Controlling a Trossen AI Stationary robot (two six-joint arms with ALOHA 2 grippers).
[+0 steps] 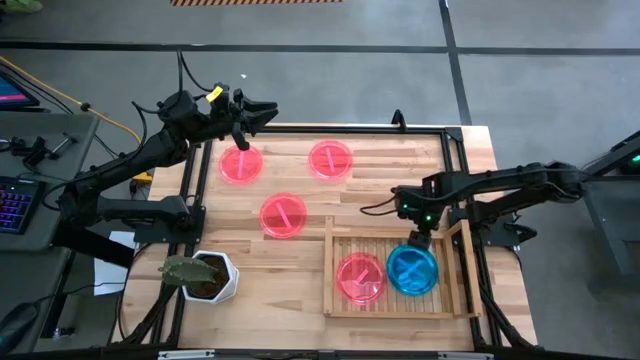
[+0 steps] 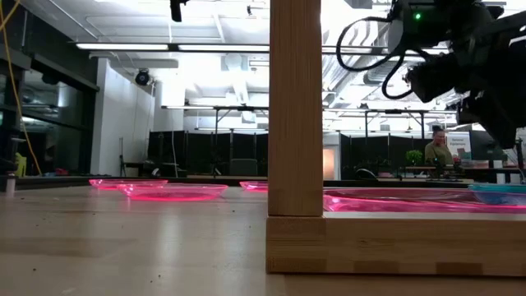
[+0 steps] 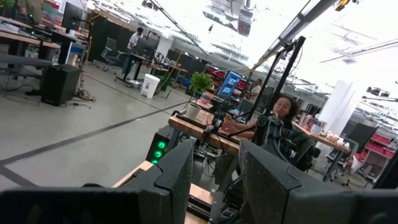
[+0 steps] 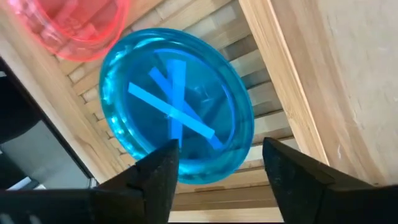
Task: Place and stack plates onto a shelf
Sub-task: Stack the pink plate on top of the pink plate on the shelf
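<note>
Three pink plates lie flat on the table: one at the far left, one at the far middle, one in the middle. On the slatted wooden shelf at the near right lie a pink plate and a stack of blue plates, whose lighter bars cross. My right gripper points steeply down over the blue stack's far edge, open, its fingers standing apart above the rim. My left gripper is open with nothing in it, raised over the table's far left corner.
A white hexagonal plant pot stands at the near left of the table. The shelf's raised rim and corner post border the plates. A person sits at a desk beyond the table.
</note>
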